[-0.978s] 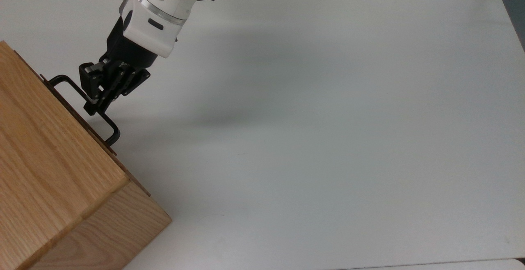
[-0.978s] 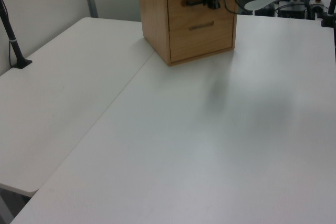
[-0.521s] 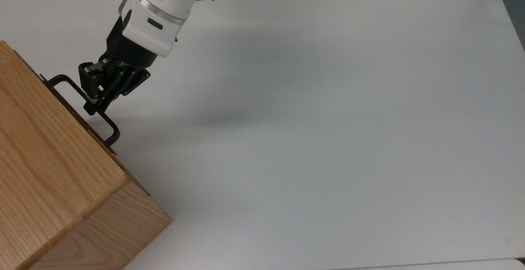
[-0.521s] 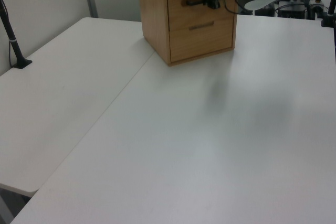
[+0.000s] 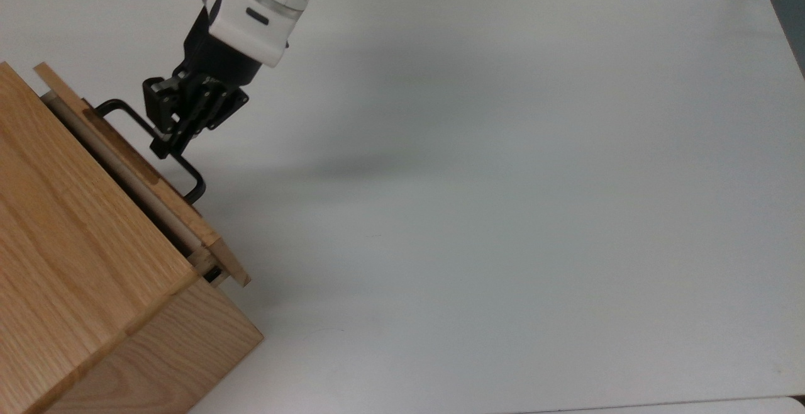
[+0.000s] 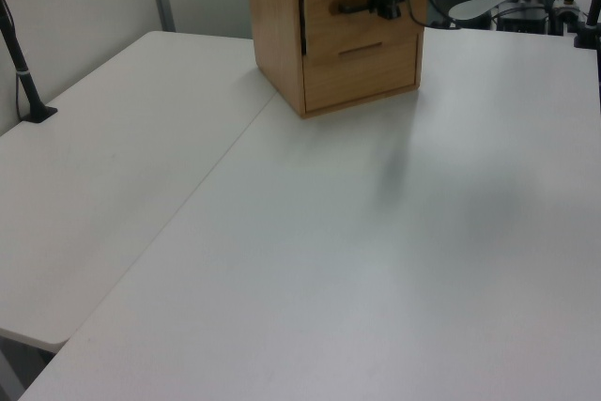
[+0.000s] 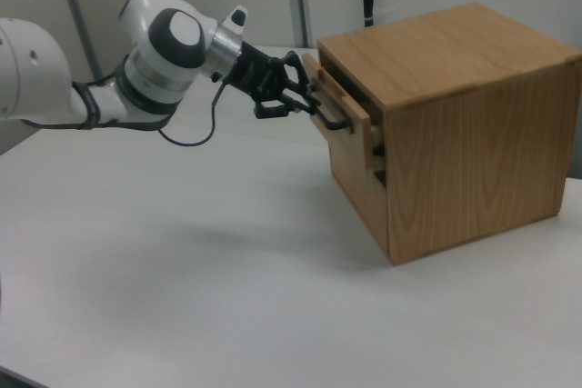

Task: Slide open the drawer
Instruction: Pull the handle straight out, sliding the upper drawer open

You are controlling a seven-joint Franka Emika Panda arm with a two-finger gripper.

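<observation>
Although the drawer (image 5: 135,172) already stands slightly out of the cabinet (image 5: 75,263) at the tabletop's (image 5: 503,181) edge, most of its travel remains, I judge; the hand (image 5: 168,140) is clamped on its black handle (image 5: 192,181).

Arm: white, reaching in from the top view's upper edge, slanting down toward the top view's left.
Wrist: white collar just behind the black hand body.
Hand (image 5: 168,140): black, fingers closed round the drawer handle (image 5: 192,178), which crosses right at its fingertips; seen too in the right view (image 7: 289,102).
</observation>
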